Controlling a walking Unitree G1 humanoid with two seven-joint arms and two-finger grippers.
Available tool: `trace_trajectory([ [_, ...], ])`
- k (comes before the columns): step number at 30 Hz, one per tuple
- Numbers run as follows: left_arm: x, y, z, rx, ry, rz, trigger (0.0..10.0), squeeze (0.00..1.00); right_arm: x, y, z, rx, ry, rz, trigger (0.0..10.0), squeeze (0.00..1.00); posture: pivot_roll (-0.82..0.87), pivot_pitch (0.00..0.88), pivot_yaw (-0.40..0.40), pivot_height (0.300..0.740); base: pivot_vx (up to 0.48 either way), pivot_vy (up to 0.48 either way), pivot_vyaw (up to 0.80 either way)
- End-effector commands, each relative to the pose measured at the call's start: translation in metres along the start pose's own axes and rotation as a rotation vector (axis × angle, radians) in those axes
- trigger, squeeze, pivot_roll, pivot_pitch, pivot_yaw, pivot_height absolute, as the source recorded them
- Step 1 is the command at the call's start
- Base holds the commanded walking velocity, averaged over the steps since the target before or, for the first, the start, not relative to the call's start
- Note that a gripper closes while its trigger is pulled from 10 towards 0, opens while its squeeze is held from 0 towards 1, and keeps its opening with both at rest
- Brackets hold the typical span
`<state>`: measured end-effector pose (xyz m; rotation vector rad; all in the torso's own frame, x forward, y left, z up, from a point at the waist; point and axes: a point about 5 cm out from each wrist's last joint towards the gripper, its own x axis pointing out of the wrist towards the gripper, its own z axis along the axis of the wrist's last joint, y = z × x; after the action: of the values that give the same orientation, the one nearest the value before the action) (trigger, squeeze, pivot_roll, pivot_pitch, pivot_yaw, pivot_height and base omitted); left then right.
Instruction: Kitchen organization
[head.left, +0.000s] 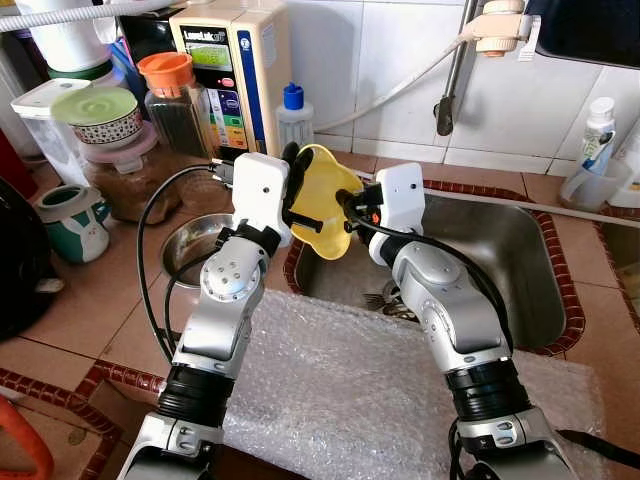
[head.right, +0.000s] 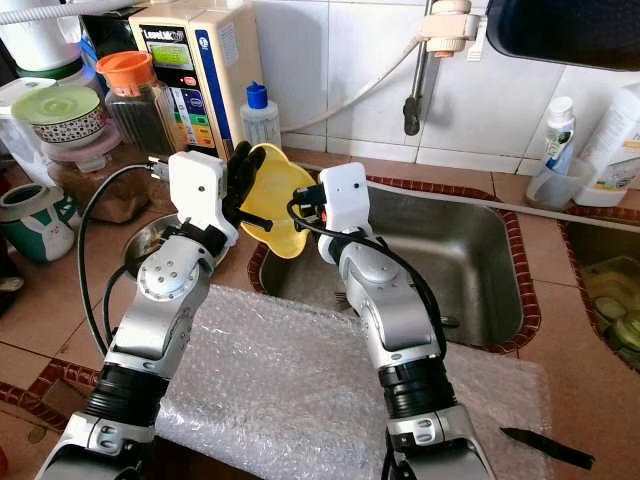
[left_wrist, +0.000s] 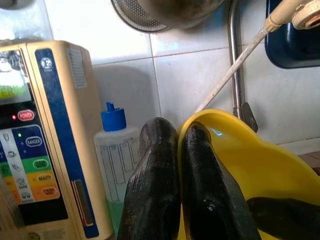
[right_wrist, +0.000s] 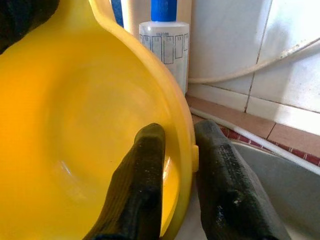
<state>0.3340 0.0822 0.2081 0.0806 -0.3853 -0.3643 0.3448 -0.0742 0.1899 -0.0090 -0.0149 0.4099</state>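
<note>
Head views: you've got the yellow bowl (head.left: 322, 198) up in the air over the back-left corner of the sink (head.left: 520, 260), tipped on edge, hollow facing the right arm. Left gripper (head.left: 296, 190) pinches the rim on the side away from the sink; right gripper (head.left: 345, 208) pinches the rim on the sink side. Both arms are equally near, so the coming move turns on which one lets go (my guess: a handover). The steel bowl (head.left: 195, 243) sits on the counter just left of the sink, under the left arm.

Left wrist view: fingers (left_wrist: 210, 190) closed almost together with the yellow rim between them. The right gripper's dark tip crosses the bowl's inside, cut off at the frame edge.

Right wrist view: fingers (right_wrist: 227, 175) narrowly parted, one inside the bowl and one outside, wall clamped between. The blue-capped bottle (right_wrist: 165, 37) stands behind the sink's back-left corner.

Hard to read: cutlery in the sink, mostly hidden behind the right forearm.
</note>
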Motion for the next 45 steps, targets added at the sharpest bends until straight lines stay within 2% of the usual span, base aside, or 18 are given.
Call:
trace_trajectory([
  [1, 0.000, 0.009, 0.007, 0.035, -0.037, 0.013, 0.0, 0.00, -0.004, -0.030, -0.002, 0.006, 0.018, -0.154, 0.0, 0.00, -0.05, 0.000, 0.065, 0.740, 0.000, 0.000, 0.00],
  [5, 0.000, 0.008, 0.006, 0.057, -0.036, 0.003, 0.0, 0.00, -0.004, -0.031, -0.003, -0.001, 0.020, -0.162, 0.0, 0.00, -0.05, 0.000, 0.064, 0.740, 0.000, 0.000, 0.00],
  [9, 0.000, 0.007, 0.005, 0.037, -0.035, -0.001, 0.0, 0.00, -0.004, -0.033, -0.002, -0.004, 0.019, -0.166, 0.0, 0.00, -0.05, 0.000, 0.064, 0.740, 0.000, 0.000, 0.00],
  [10, 0.000, 0.007, 0.005, 0.038, -0.036, -0.003, 1.2, 0.14, -0.004, -0.033, -0.002, -0.004, 0.018, -0.167, 0.0, 0.00, -0.05, 0.000, 0.064, 0.740, 0.000, 0.000, 0.00],
  [11, 0.000, 0.007, 0.005, 0.039, -0.036, -0.004, 2.0, 0.67, -0.004, -0.033, -0.002, -0.004, 0.018, -0.167, 0.0, 0.00, -0.05, 0.000, 0.064, 0.740, 0.000, 0.000, 0.00],
  [12, 0.000, 0.007, 0.005, 0.034, -0.034, -0.007, 3.2, 1.00, -0.004, -0.033, -0.002, -0.003, 0.018, -0.167, 0.0, 0.00, -0.05, 0.000, 0.063, 0.740, 0.000, 0.000, 0.00],
  [13, -0.001, 0.006, 0.003, 0.028, -0.030, -0.013, 7.8, 1.00, -0.004, -0.033, -0.003, -0.001, 0.018, -0.167, 0.0, 0.00, -0.05, 0.000, 0.063, 0.740, 0.000, 0.000, 0.00],
  [14, -0.001, 0.006, 0.003, 0.026, -0.028, -0.017, 10.0, 1.00, -0.003, -0.032, -0.003, 0.000, 0.017, -0.166, 0.0, 0.00, -0.05, 0.000, 0.064, 0.740, 0.000, 0.000, 0.00],
  [18, -0.003, 0.007, 0.001, 0.016, -0.023, -0.015, 10.0, 1.00, -0.003, -0.032, -0.003, 0.001, 0.016, -0.167, 0.0, 0.00, -0.04, 0.000, 0.065, 0.740, 0.000, 0.000, 0.00],
  [21, -0.003, 0.006, 0.000, -0.025, -0.019, -0.018, 10.0, 1.00, -0.003, -0.031, -0.003, 0.004, 0.015, -0.168, 0.0, 0.00, -0.04, 0.000, 0.066, 0.740, 0.000, 0.000, 0.00],
  [28, -0.001, -0.007, 0.003, -0.118, -0.023, -0.092, 10.0, 1.00, -0.002, -0.029, -0.006, -0.010, 0.017, -0.176, 0.0, 0.00, -0.04, 0.000, 0.064, 0.740, 0.000, 0.000, 0.00],
  [32, -0.014, -0.015, -0.015, -0.172, 0.080, -0.164, 10.0, 1.00, -0.004, -0.041, -0.011, -0.044, 0.022, -0.236, 0.0, 0.00, -0.04, 0.000, 0.064, 0.740, 0.000, 0.000, 0.00],
  [35, -0.026, -0.020, -0.028, -0.214, 0.157, -0.208, 10.0, 1.00, -0.006, -0.057, -0.014, -0.096, 0.024, -0.316, 0.0, 0.00, -0.03, 0.000, 0.066, 0.740, 0.000, 0.000, 0.00],
  [38, -0.037, -0.017, -0.033, -0.239, 0.210, -0.217, 10.0, 1.00, -0.008, -0.074, -0.017, -0.161, 0.024, -0.375, 0.0, 0.00, -0.02, 0.000, 0.066, 0.740, 0.000, 0.000, 0.00],
  [44, -0.048, -0.011, -0.040, -0.248, 0.264, -0.208, 10.0, 1.00, -0.011, -0.094, -0.034, -0.259, 0.076, -0.432, 0.0, 0.00, 0.00, 0.000, 0.072, 0.740, 0.000, 0.000, 0.00],
  [45, -0.050, -0.011, -0.041, -0.249, 0.272, -0.209, 10.0, 1.00, -0.011, -0.096, -0.036, -0.267, 0.082, -0.435, 1.2, 0.00, 0.01, 0.000, 0.077, 0.740, 0.000, 0.000, 0.00],
])
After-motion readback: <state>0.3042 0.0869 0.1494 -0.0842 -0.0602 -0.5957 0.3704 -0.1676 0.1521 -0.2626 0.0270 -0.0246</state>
